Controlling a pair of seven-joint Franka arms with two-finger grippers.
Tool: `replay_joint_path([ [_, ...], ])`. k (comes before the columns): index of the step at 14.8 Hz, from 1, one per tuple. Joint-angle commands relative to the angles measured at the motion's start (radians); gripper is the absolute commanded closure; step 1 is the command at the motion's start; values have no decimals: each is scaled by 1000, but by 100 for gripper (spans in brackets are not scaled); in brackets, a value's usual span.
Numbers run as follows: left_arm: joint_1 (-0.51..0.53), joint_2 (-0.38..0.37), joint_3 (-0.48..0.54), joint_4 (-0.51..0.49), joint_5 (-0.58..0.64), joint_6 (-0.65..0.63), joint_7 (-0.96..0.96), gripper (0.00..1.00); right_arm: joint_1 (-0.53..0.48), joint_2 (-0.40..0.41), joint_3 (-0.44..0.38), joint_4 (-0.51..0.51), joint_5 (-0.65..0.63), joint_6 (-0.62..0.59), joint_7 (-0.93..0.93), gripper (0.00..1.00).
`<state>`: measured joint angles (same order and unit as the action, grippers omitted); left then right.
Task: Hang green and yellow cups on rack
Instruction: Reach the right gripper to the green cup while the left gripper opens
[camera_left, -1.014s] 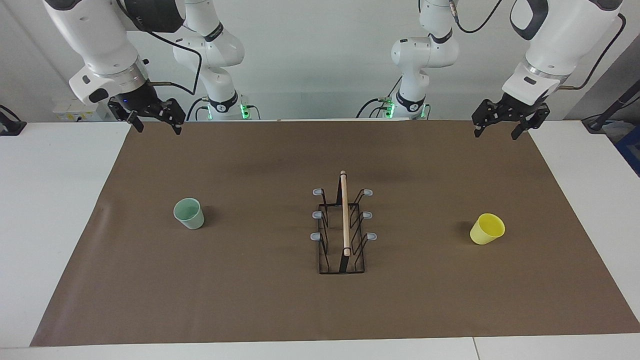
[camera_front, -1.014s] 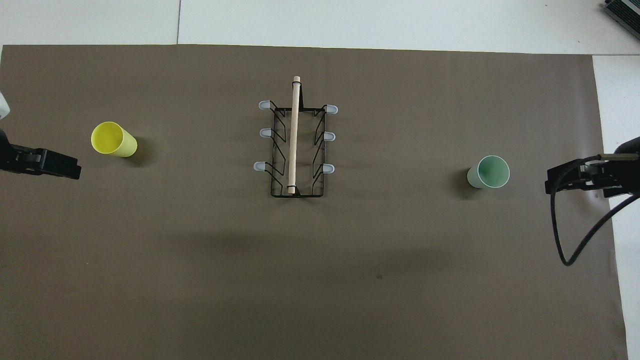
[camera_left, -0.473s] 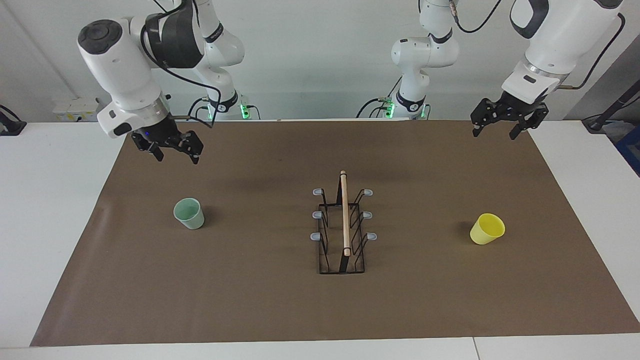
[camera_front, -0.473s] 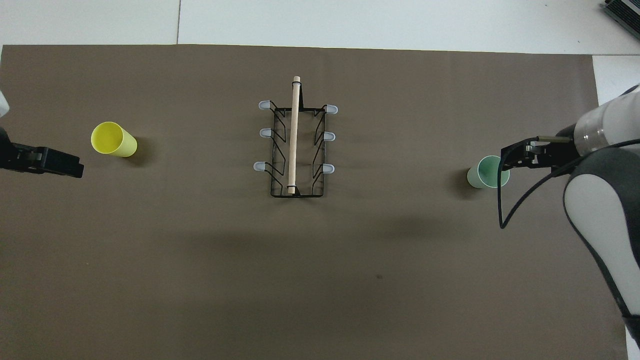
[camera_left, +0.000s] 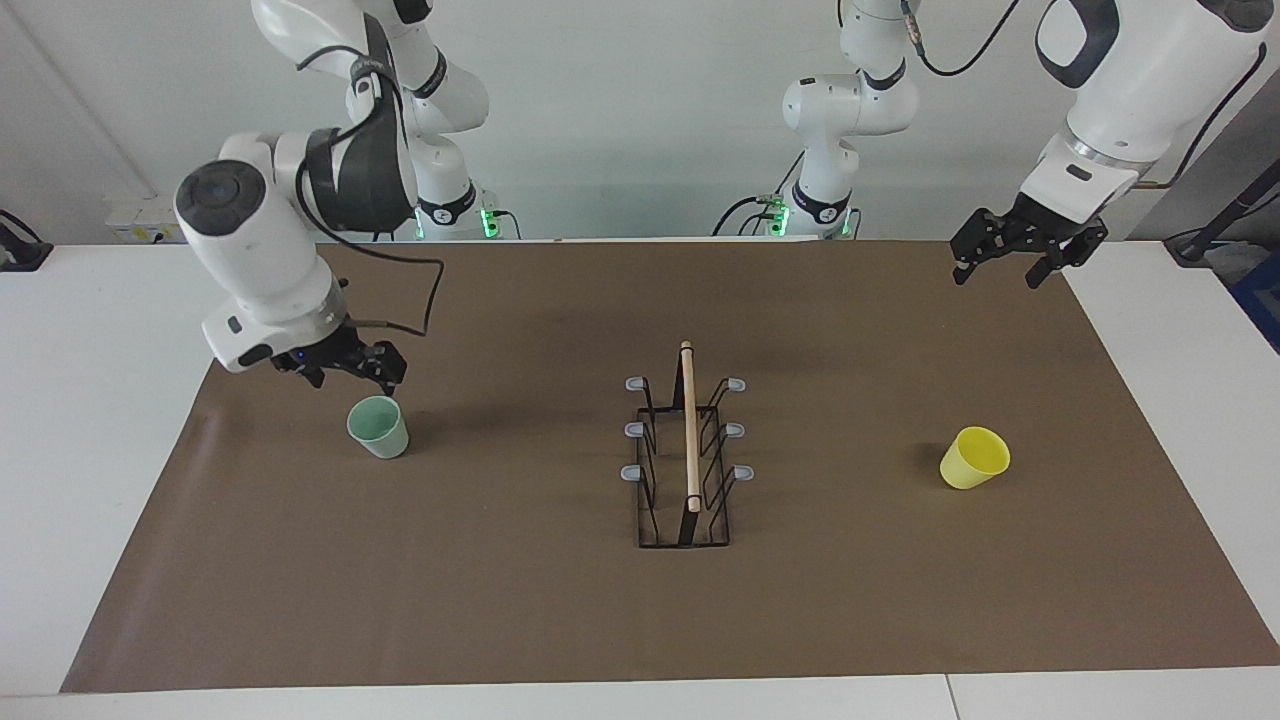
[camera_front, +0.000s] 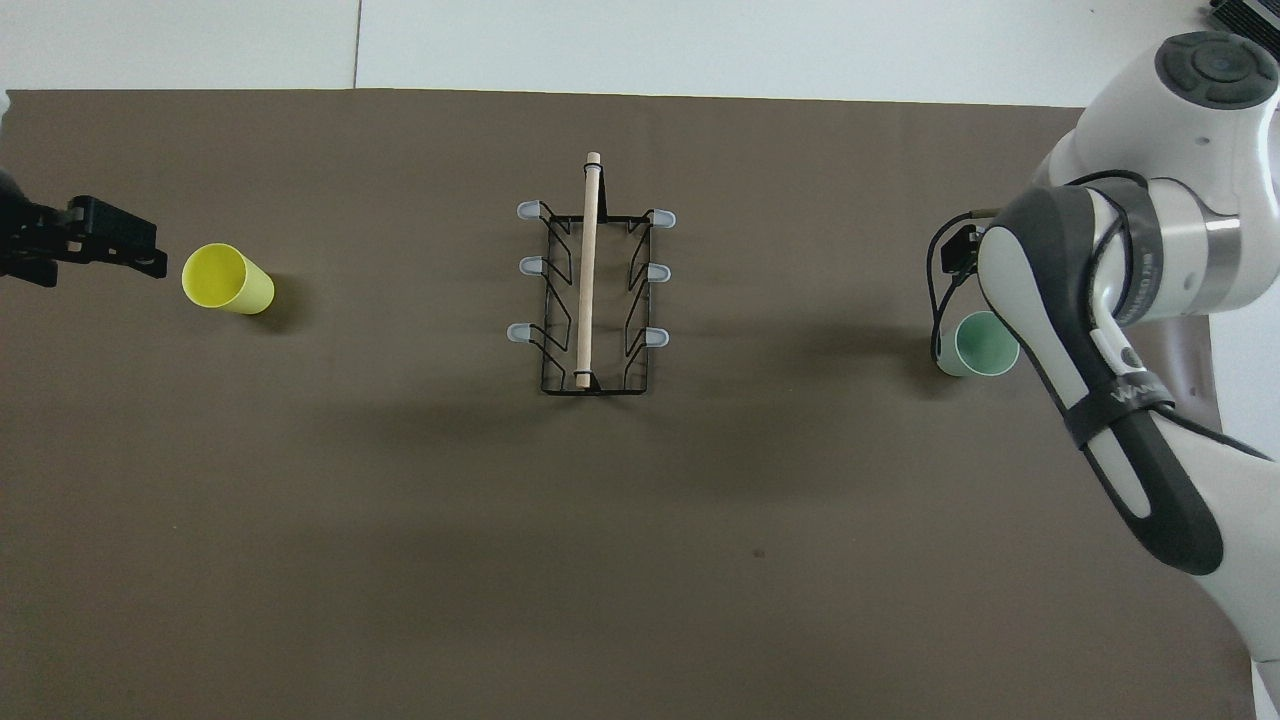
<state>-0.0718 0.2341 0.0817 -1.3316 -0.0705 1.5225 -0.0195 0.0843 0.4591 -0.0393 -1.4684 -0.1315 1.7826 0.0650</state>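
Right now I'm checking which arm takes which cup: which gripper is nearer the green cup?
Right. The right gripper hangs open just above the green cup, not touching. The left gripper is up over the mat's edge at the left arm's end, past the rack.

I work in a robotics lab. My two white arms (camera_left: 270, 250) are bolted at the top of the frame along a plain pale wall (camera_left: 620, 110), their bases lit by green status lights (camera_left: 488, 222) with cables (camera_left: 745, 212) trailing off them. The white worktop (camera_left: 100, 400) is covered by a brown paper sheet (camera_left: 560, 620), test-bench style.
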Motion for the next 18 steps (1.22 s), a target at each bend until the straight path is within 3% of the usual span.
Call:
replay_joint_path([
  [1, -5, 152, 62, 176, -29, -53, -49, 0, 67, 61, 18, 31, -135, -19, -126, 0],
  [6, 0, 252, 122, 221, -116, -12, -365, 0, 187, 61, 22, -113, -290, -23, -442, 0],
  [11, 6, 367, 207, 268, -227, 41, -563, 0, 307, 35, 26, -283, -548, -58, -595, 0],
  [15, 67, 468, 205, 330, -328, 91, -744, 0, 315, 23, 26, -306, -669, -124, -850, 0],
  [18, 99, 498, 202, 324, -408, 122, -858, 0, 304, 16, 26, -346, -750, -108, -936, 0],
])
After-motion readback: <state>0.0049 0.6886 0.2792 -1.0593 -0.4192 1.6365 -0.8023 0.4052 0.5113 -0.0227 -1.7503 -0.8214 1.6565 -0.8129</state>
